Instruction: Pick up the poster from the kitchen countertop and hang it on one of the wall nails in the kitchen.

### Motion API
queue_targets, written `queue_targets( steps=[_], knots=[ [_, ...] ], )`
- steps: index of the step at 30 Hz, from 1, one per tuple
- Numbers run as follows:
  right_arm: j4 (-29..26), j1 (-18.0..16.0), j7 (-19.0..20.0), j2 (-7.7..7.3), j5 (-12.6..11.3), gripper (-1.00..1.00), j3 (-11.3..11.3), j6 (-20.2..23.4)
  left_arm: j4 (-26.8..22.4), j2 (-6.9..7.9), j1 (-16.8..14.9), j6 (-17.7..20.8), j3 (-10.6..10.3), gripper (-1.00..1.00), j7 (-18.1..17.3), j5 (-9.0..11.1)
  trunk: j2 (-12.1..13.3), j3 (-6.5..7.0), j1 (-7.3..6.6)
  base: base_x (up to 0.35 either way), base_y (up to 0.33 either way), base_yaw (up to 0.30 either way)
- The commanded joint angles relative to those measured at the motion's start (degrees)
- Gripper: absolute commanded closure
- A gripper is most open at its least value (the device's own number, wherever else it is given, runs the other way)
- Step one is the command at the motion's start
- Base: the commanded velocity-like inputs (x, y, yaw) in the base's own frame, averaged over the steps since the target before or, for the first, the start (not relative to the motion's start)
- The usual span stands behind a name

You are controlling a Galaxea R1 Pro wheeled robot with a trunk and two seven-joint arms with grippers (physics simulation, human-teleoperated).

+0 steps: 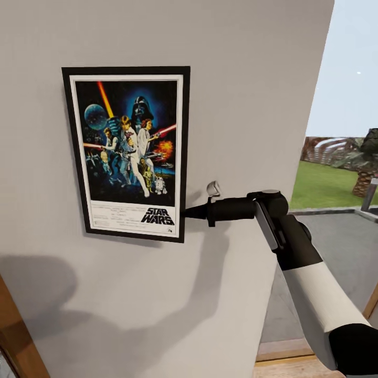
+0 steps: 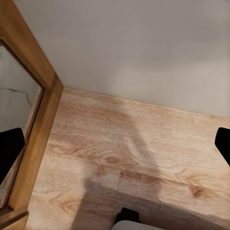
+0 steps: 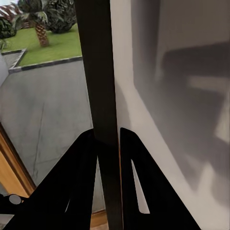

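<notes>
The Star Wars poster (image 1: 128,149) stands upright in front of the pale grey wall (image 1: 236,79), its black frame a little off the surface. My right gripper (image 1: 187,212) reaches in from the right and is shut on the frame's lower right edge. In the right wrist view the frame's dark edge (image 3: 98,72) runs between the two black fingers (image 3: 81,172), which pinch it. My left gripper (image 2: 115,143) hangs open over the wooden floor (image 2: 129,158), its fingertips at both sides of that view. No nail can be made out; the spot behind the poster is hidden.
A wooden door or window frame (image 2: 33,120) stands at the lower left by the wall. The wall ends at the right, where a paved terrace (image 1: 336,247) and lawn (image 1: 320,184) with a palm lie outside.
</notes>
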Motion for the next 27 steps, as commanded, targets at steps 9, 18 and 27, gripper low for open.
queue_targets(
  steps=[9,18,27],
  knots=[
    [0.0,0.0,0.0,-0.06,-0.4,1.00,0.0,0.5,0.0,-0.03,0.0,-0.1,0.2,-1.00,-0.4,0.2,0.0,-0.01,0.02,0.000,0.023,0.000],
    [-0.7,0.0,0.0,-0.07,-0.4,1.00,0.0,0.7,0.0,-0.03,0.0,-0.1,0.2,-1.00,-0.4,0.2,0.0,-0.01,0.02,0.000,0.001,0.000],
    [-1.1,-0.1,0.0,-0.09,-0.3,1.00,0.0,0.9,0.0,-0.03,0.0,-0.1,0.2,-1.00,-0.4,0.2,0.0,-0.01,0.02,0.000,0.000,0.000]
  ],
)
